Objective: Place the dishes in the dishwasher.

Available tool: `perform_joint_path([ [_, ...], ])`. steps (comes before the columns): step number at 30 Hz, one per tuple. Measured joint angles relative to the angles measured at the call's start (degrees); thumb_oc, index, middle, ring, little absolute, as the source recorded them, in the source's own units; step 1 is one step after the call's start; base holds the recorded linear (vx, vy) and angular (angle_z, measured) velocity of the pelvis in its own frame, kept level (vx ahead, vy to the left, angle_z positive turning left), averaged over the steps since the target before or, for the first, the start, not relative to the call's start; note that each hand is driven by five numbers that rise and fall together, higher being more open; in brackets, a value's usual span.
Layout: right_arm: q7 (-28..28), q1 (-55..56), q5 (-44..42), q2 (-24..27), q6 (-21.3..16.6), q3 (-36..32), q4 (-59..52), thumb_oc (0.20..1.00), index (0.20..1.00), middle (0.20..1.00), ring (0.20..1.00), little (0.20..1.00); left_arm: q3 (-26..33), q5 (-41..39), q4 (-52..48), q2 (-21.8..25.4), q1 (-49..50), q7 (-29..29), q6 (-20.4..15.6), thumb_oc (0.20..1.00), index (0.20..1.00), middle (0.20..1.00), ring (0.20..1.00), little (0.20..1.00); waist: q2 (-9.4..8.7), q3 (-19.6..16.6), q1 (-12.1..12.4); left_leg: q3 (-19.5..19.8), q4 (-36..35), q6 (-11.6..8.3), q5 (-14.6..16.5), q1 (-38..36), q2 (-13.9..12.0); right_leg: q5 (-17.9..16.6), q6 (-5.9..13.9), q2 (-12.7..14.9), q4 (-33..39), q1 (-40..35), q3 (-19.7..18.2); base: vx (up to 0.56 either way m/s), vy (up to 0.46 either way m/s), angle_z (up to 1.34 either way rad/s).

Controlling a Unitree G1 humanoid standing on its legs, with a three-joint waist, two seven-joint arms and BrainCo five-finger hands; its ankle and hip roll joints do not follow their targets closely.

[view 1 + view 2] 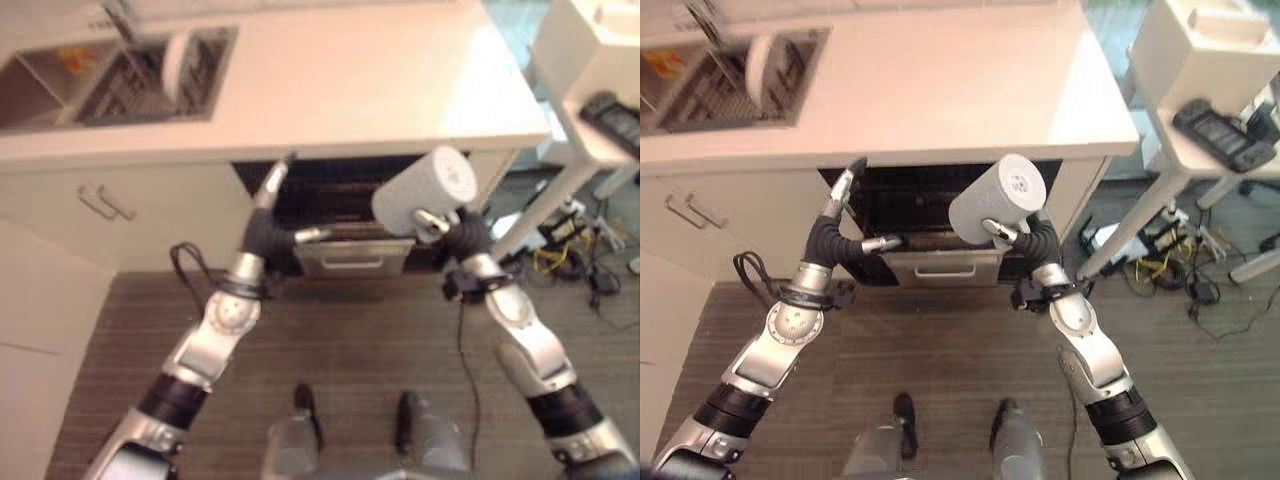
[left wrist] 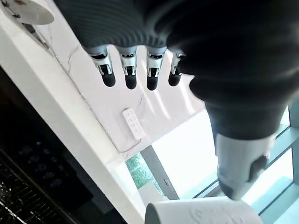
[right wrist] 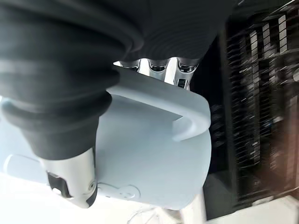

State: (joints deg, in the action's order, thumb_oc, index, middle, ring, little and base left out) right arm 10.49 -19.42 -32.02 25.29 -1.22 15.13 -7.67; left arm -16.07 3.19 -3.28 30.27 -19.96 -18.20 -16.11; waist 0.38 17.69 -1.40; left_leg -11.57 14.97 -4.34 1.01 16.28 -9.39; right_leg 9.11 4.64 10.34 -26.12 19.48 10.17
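Pale counter (image 1: 350, 90) over white cabinets (image 1: 130, 205), striped grey floor (image 1: 360, 330).

We see a pale countertop (image 1: 350, 90) across the top of the scene, bare over most of its surface. The sink (image 1: 110, 75) is set into its left end; we use it as landmark. Inside the sink: a dark rack (image 1: 130, 85) with a white plate (image 1: 176, 65) standing on edge, plus something orange (image 1: 75, 62) further left that we can't identify. Below the counter, right of the sink, the dishwasher cavity (image 1: 340, 195) is open and dark. Well right of the sink, apart from the counter, a white side table (image 1: 1210, 140) carries a black handset-like device (image 1: 1225, 135) and a white box (image 1: 1205, 45). Floor (image 1: 350, 340) is grey wood-look planks; cables (image 1: 1160, 265) lie under the side table.
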Motion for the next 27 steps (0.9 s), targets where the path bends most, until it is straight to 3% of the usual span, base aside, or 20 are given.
perform_joint_path([
  [3, -0.08, -3.98, 0.03, 0.01, -1.18, -0.49, 0.49, 0.200, 0.200, 0.200, 0.200, 0.200, -0.14, 0.15, 3.69, 2.21, -6.50, -1.18, 0.16, 1.000, 1.000, 1.000, 1.000, 1.000, 0.46, 4.45, -1.72, -0.15, 1.07, 0.20, -0.15, 3.51, 0.03, -1.20, 0.03, -0.17, -0.05, 3.69, -1.09, -0.16, 0.053, -0.16],
  [5, -0.12, -4.89, 0.02, 0.16, -1.17, -0.53, 0.58, 0.200, 0.200, 0.200, 0.200, 0.200, -1.67, 0.08, 6.59, 4.29, -8.61, -0.82, 2.27, 1.000, 1.000, 1.000, 1.000, 1.000, 1.03, 6.99, -2.92, -0.63, 0.96, 0.38, -0.23, 3.62, 0.24, -1.79, 0.10, -0.06, 0.11, 3.97, -1.75, -0.07, 0.085, -0.14],
  [14, -3.06, -4.85, 0.02, 2.64, -0.91, -2.79, -1.36, 0.200, 0.200, 0.200, 0.200, 0.200, -4.20, -2.36, 12.76, 6.00, -9.97, 8.63, 12.53, 1.000, 1.000, 1.000, 1.000, 1.000, 1.96, 6.76, -4.74, -1.70, -0.87, 0.54, -0.12, -0.64, 0.56, -1.97, 0.41, 0.03, 1.58, 0.67, -2.71, 0.01, 0.082, -0.05],
  [19, -4.34, -4.96, -0.01, 4.75, -0.18, -2.80, -2.09, 0.200, 0.200, 0.200, 0.200, 0.200, -8.24, -4.51, 20.08, 6.24, -12.26, 12.30, 19.44, 1.000, 1.000, 1.000, 1.000, 1.000, 3.97, 5.56, -5.51, -2.07, -0.87, 0.55, -0.12, -0.67, 0.56, -2.34, 0.66, 0.17, 1.78, 0.79, -3.10, 0.04, 0.083, -0.03],
  [22, -5.67, -5.32, -0.15, 5.81, 1.33, -2.70, -2.11, 0.200, 0.200, 0.200, 0.200, 0.200, -10.83, -4.56, 29.47, 5.95, -14.93, 13.57, 23.96, 1.000, 1.000, 1.000, 1.000, 1.000, 4.73, 5.07, -7.12, -3.29, -1.16, 0.55, -0.12, -1.55, 0.53, -2.56, 0.71, 0.18, 1.79, 0.76, -4.08, 0.06, 0.124, -0.17],
  [27, -7.49, -5.76, -0.66, 7.15, 3.46, -2.40, -2.13, 0.200, 0.200, 0.200, 0.200, 0.200, -11.34, -4.49, 46.23, 2.66, -19.26, 13.63, 26.14, 1.000, 1.000, 1.000, 1.000, 1.000, 5.25, 3.59, -9.07, -4.73, -1.95, 0.58, -0.15, -2.86, 0.60, -2.62, 0.82, 0.07, 1.74, 0.69, -5.27, 0.07, 0.099, -0.12],
])
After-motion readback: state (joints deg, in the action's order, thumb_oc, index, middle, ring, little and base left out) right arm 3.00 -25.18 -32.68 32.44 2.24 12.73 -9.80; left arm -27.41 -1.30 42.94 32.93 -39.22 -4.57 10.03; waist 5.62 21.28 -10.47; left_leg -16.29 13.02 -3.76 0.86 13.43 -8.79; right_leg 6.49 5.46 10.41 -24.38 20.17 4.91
